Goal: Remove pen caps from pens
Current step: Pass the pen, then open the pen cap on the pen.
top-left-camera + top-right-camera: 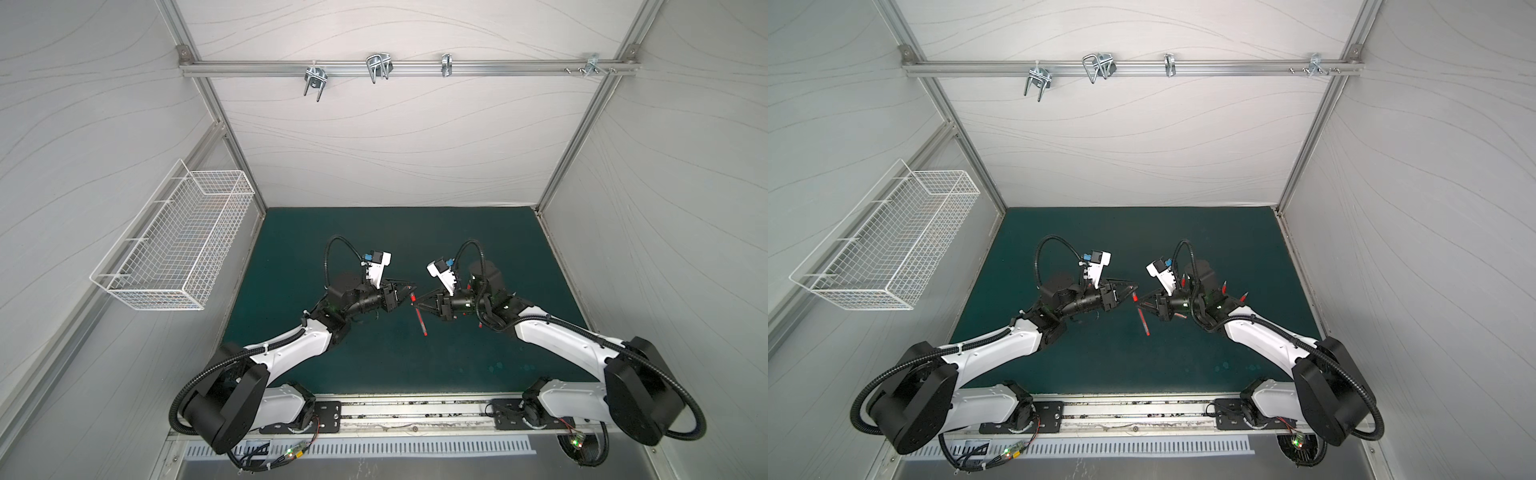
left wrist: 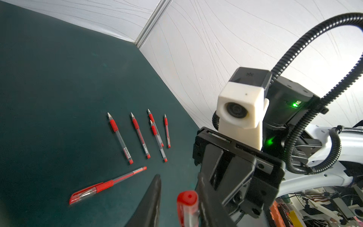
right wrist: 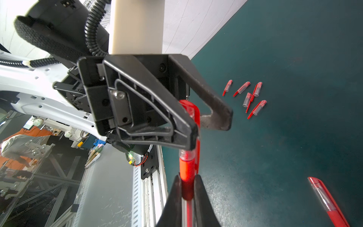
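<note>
Dark green matting covers the table [image 1: 415, 241], and over its middle the two arms meet tip to tip. The right gripper [image 3: 187, 177] has its fingers clamped on the red grip band of a capped pen [image 3: 186, 167], held off the table with the cap end offered to the other arm. The left gripper [image 2: 177, 182] straddles that pen cap [image 2: 187, 198]. Its fingers are apart, one lying against the cap and the other showing a gap beside it, so the cap is bracketed but not yet pinched. Five uncapped pens [image 2: 140, 137] lie in a rough row on the table, a second capped pen [image 2: 106, 185] waits near them, and five loose caps [image 3: 247, 100] sit in a cluster. The job looks well along, and the step in hand appears to be the grasp on the cap just ahead of the pull. The next move calls for the left fingers to close firmly on the cap. A straight pull along the pen's axis should follow, against a firm right grip.
</note>
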### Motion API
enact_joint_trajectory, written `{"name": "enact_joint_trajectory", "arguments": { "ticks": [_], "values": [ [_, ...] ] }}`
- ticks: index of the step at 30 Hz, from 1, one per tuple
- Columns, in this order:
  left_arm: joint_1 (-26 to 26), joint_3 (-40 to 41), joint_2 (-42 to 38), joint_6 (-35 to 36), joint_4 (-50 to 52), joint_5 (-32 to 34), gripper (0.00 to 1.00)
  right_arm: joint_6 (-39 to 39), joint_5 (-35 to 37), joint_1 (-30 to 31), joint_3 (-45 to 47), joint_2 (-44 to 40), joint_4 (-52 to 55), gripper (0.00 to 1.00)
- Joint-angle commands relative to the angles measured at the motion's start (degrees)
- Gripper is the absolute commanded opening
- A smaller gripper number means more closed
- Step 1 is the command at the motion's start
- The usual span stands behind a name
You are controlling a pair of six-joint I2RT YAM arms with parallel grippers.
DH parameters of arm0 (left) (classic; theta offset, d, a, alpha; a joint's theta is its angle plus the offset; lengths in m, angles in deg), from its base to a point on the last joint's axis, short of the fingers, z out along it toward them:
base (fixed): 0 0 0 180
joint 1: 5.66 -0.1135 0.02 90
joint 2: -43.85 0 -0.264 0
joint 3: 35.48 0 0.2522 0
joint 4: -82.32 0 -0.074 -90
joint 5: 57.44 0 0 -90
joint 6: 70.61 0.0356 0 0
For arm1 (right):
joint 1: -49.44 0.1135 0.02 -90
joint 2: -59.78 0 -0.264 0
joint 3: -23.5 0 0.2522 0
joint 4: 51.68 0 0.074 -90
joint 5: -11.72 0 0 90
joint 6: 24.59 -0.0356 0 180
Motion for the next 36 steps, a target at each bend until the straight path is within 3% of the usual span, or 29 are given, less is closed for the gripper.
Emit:
{"name": "enact_joint_trajectory", "arguments": {
  "ticks": [1, 4, 10, 17, 19, 36],
  "values": [
    [0.1, -2.2, -0.4, 0.7, -0.8, -0.9, 0.24, 1.1, -1.2, 0.4, -0.5, 0.4, -1.1, 0.00],
    [0.2, -2.2, -0.5, 0.9, -0.8, -0.9, 0.14, 0.9, -0.9, 0.5, -0.5, 0.4, -1.1, 0.00],
    [0.2, -2.3, -0.1, 0.5, -1.3, -1.5, 0.06, 0.7, -0.5, 0.5, -0.6, 0.0, -0.7, 0.01],
    [0.2, -1.8, -1.2, 1.1, -0.7, -0.1, 0.00, 2.2, 3.4, 0.5, -0.1, -2.8, 1.7, 0.39],
    [0.2, -1.8, -1.4, 1.2, -0.6, -0.1, 0.00, 2.3, 3.6, 0.5, 0.3, -3.8, 1.6, 0.43],
    [0.2, -1.9, -1.2, 1.1, -0.4, 0.2, 0.00, 4.4, 6.4, 3.5, -1.8, -0.7, 4.2, 0.30]
  ]
}}
